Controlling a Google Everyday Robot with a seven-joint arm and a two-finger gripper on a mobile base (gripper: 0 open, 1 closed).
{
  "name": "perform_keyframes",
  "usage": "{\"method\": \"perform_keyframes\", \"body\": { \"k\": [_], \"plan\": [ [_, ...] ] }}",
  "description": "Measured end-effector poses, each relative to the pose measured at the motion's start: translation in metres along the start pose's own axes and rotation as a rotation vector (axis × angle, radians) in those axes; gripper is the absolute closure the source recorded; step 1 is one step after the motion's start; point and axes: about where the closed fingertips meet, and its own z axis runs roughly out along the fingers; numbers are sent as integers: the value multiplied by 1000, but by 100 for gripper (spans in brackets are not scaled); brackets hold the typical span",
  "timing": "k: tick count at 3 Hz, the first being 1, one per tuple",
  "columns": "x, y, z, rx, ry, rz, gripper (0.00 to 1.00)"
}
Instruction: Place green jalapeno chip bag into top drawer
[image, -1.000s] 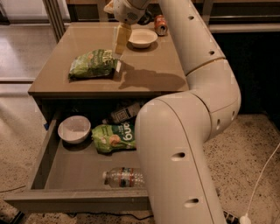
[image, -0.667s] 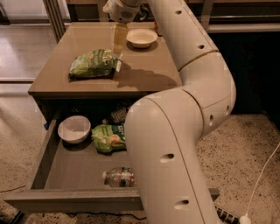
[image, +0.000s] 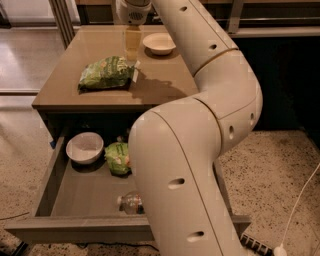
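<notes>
The green jalapeno chip bag (image: 106, 73) lies flat on the taupe cabinet top (image: 165, 82), its white end strip pointing right. My gripper (image: 132, 50) hangs down at a tilt from the top of the camera view, just above and behind the bag's right end, near the white strip. Below, the top drawer (image: 49, 176) stands pulled out. My own arm crosses in front and hides the drawer's right half.
A white bowl (image: 159, 43) sits on the cabinet top right of the gripper. Inside the drawer are another white bowl (image: 85, 147), a darker green pouch (image: 118, 158) and a clear plastic bottle (image: 131, 202). A white cable (image: 300, 200) runs over the speckled floor.
The gripper has shifted slightly left towards the bag's right end. The arm's lower links have swung left and cover more of the drawer. The bag has not moved.
</notes>
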Motion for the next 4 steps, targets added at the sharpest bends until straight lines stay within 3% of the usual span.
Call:
{"method": "perform_keyframes", "body": {
  "k": [4],
  "plan": [
    [-51, 26, 48, -130, 4, -163, 0]
  ]
}}
